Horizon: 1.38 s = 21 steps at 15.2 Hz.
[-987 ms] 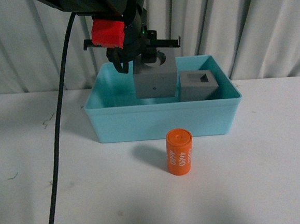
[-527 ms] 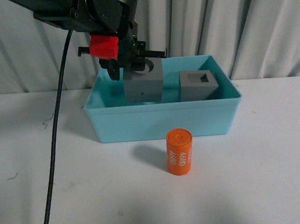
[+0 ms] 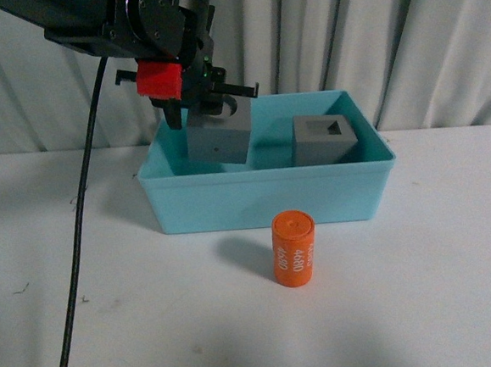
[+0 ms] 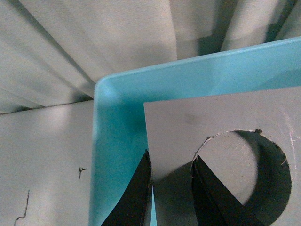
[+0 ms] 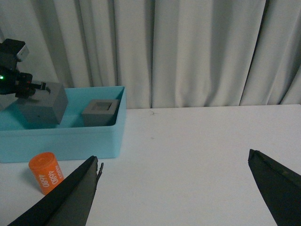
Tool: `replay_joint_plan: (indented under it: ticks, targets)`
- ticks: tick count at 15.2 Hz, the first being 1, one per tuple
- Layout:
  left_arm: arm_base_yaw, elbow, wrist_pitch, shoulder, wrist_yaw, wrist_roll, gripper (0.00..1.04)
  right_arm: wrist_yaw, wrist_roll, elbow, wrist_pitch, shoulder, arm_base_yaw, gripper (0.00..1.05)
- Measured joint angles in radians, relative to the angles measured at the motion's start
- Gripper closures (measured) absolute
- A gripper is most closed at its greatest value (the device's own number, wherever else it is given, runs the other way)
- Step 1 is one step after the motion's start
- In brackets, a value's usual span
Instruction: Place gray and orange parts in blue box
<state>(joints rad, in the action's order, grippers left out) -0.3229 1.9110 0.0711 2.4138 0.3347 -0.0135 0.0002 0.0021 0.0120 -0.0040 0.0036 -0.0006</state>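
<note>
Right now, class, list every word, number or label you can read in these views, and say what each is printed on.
"4680": white digits running sideways on the orange cylinder.
A second white row beside it on the cylinder: too blurred to read.
No text shows on the gray cube with the round recess, the gray cube with the square recess or the blue box.
</note>
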Motion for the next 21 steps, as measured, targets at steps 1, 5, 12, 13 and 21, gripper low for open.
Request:
replay_joint_plan:
  ticks: [1,5,12,13,21]
  targets:
    - [0.006,-0.010,-0.008,0.000,0.002,-0.014,0.86,0.000,0.000,0.000,0.000,0.000,0.000,0.06]
    - [0.019,-0.064,-0.022,0.000,0.006,-0.040,0.32,0.000,0.000,0.000,0.000,0.000,0.000,0.06]
    - [0.018,-0.226,-0.026,-0.206,-0.105,0.158,0.07,0.000,0.000,0.000,0.000,0.000,0.000,0.06]
    - [0.017,-0.266,-0.036,-0.253,-0.124,0.185,0.07,0.000,0.000,0.000,0.000,0.000,0.000,0.06]
    - [0.012,-0.502,-0.078,-0.528,-0.217,0.300,0.07,0.000,0.000,0.000,0.000,0.000,0.000,0.06]
